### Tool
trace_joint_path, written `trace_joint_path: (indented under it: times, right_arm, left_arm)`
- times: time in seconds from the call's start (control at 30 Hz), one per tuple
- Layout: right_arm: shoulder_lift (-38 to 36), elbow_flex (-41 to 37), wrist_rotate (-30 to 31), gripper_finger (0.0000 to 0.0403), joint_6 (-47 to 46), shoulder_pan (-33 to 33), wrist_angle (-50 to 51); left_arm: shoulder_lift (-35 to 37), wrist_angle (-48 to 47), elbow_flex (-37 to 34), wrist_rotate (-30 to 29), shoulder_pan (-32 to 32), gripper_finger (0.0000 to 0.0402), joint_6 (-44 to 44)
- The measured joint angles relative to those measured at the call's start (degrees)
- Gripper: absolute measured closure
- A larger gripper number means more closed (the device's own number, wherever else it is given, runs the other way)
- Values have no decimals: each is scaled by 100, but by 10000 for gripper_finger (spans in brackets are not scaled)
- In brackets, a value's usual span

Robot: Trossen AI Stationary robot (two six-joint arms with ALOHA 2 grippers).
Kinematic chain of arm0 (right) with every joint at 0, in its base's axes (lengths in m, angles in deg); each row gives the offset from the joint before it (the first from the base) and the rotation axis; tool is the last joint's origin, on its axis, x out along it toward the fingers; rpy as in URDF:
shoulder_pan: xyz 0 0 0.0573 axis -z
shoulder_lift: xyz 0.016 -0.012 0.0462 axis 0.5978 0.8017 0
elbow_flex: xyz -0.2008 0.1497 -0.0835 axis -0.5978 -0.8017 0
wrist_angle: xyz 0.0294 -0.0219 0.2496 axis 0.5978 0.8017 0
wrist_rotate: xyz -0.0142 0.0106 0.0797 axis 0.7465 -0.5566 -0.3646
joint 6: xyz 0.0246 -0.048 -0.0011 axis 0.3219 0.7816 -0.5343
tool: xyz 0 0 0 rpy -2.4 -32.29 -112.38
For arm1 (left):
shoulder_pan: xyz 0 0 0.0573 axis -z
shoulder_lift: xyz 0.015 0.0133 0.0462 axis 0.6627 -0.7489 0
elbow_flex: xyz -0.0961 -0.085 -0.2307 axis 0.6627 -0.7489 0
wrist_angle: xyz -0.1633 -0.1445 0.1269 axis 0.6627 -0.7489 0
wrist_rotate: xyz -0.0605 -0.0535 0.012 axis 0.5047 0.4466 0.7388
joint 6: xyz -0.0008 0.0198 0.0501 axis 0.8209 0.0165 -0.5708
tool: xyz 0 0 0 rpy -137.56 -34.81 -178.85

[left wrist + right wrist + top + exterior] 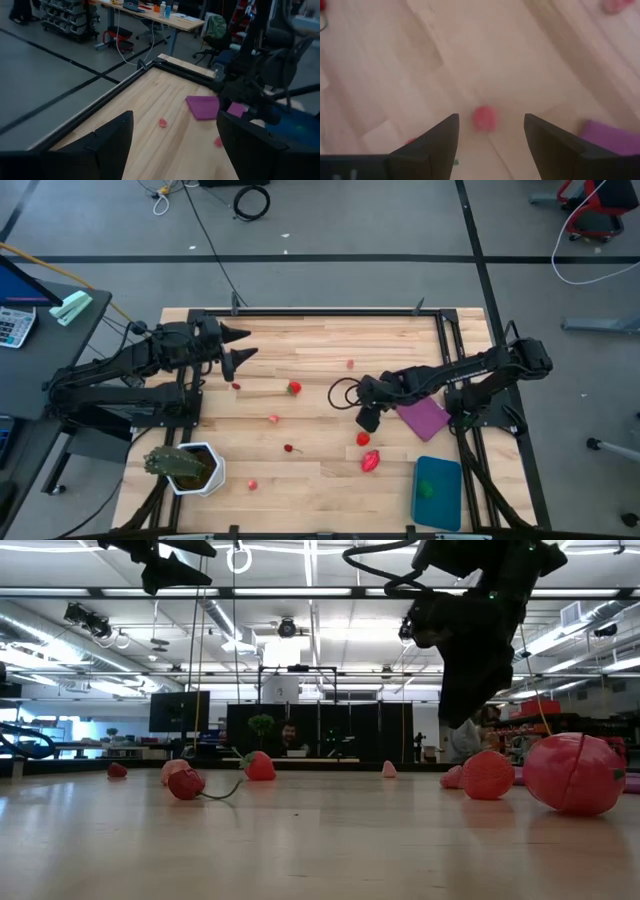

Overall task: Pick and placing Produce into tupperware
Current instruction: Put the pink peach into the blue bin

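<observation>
Right gripper point(368, 420) spread, empty, low over table; red piece point(363, 439) just ahead between its fingers. Tupperware point(438, 492) to the right and nearer the front, holding only one green piece point(428, 490). Approx. eight red/pink bits were left scattered. Left gripper point(240, 345) spread, idle, far side.

Tupperware point(437, 492) contents too small

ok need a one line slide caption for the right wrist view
Open right end effector above the wooden table, a small red produce piece framed between its fingers.
</observation>
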Motion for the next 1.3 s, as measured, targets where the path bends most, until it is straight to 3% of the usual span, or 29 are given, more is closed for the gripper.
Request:
trace_joint_path:
  times: [0.17,0.3,0.43,0.7,1.0,1.13,1.3]
  right_arm:
    - [46,0,-322,170,-197,-81,3]
    - [145,-1,-481,170,-4,-208,-40]
    - [471,0,-176,170,320,-310,-190]
    - [1374,19,4,170,484,-279,-304]
    - [1283,-9,160,172,682,-134,-383]
    - [1275,-4,171,192,680,-18,-408]
    - [1454,24,-24,259,680,90,-434]
  left_arm:
    - [0,5,2,-1,2,111,599]
    - [-61,478,10,-40,-4,111,324]
    - [-109,856,9,-45,-2,111,-233]
    - [-200,827,7,-42,2,111,-68]
    - [-312,834,7,-41,4,111,65]
    - [-308,839,7,-42,4,111,160]
    - [-299,842,7,-42,4,111,-117]
